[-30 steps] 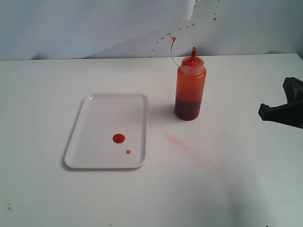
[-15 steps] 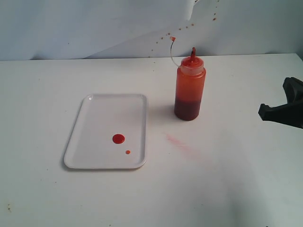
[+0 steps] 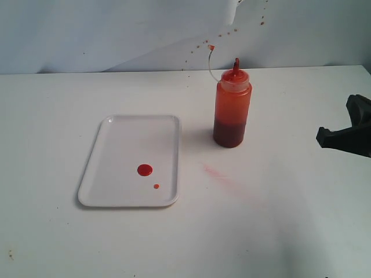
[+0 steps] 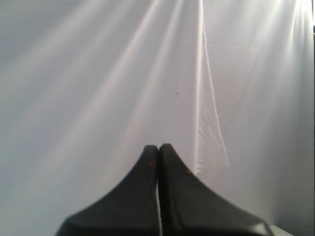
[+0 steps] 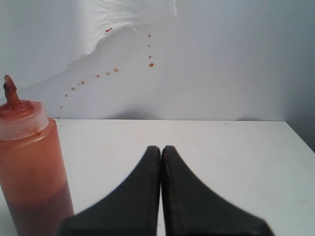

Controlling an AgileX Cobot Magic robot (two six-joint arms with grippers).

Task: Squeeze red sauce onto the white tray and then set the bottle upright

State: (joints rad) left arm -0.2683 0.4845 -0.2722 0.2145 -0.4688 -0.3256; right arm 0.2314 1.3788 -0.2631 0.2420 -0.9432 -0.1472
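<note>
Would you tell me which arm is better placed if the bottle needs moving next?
Probably right: the right hand, shut, sees the upright bottle close by; the left hand faces only the backdrop.

white table with 2 things on it

the white table (image 3: 278,220) carries the white tray (image 3: 136,139), lying flat toward the left, and the bottle (image 3: 232,110), standing upright near the tray's far right corner, not touching it. a faint pinkish smear (image 3: 217,172) marks the surface in front of the bottle. tiny dark specks (image 3: 10,252) dot the near left corner
</note>
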